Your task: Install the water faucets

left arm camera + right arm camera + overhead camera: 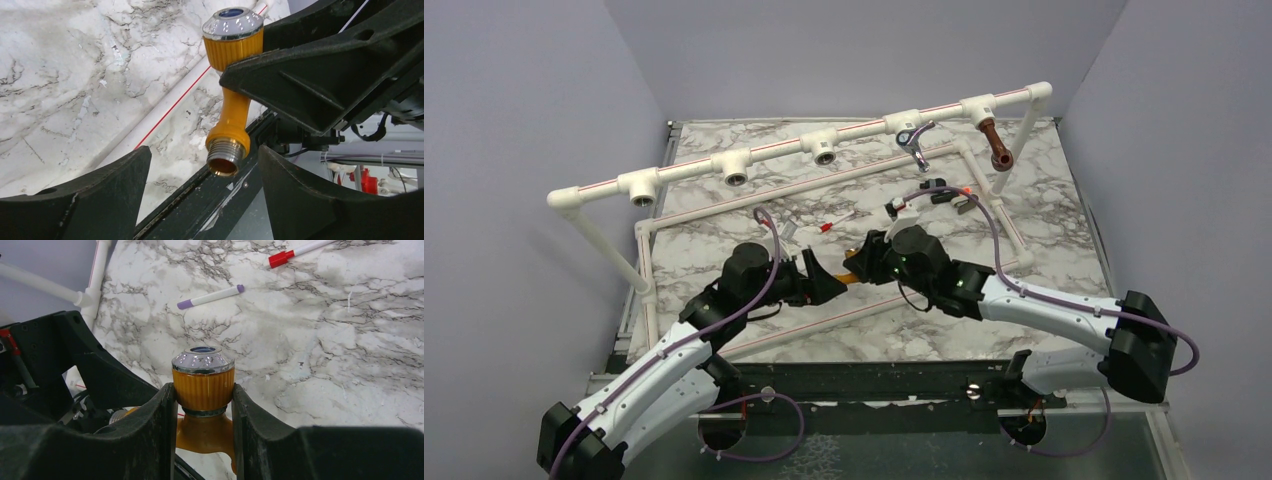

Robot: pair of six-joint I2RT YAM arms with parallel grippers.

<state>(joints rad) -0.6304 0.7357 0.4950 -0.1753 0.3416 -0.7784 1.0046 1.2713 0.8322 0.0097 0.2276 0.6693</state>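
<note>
Right jaws pinch mustard-yellow faucet (233, 112) by ribbed knob (203, 385); threaded end (223, 156) free between spread left jaws, untouched. Likely handover for regrip.

The right gripper (245, 52) clamped the mustard-yellow faucet (232, 112) at its ribbed collar, just under the silvery knob. The faucet's threaded end pointed down between the left gripper (204, 156) fingers (100, 195), which stood apart without touching it. A red-striped white pipe (165, 112) crossed the marble tabletop (75, 65) toward its near edge.
</note>
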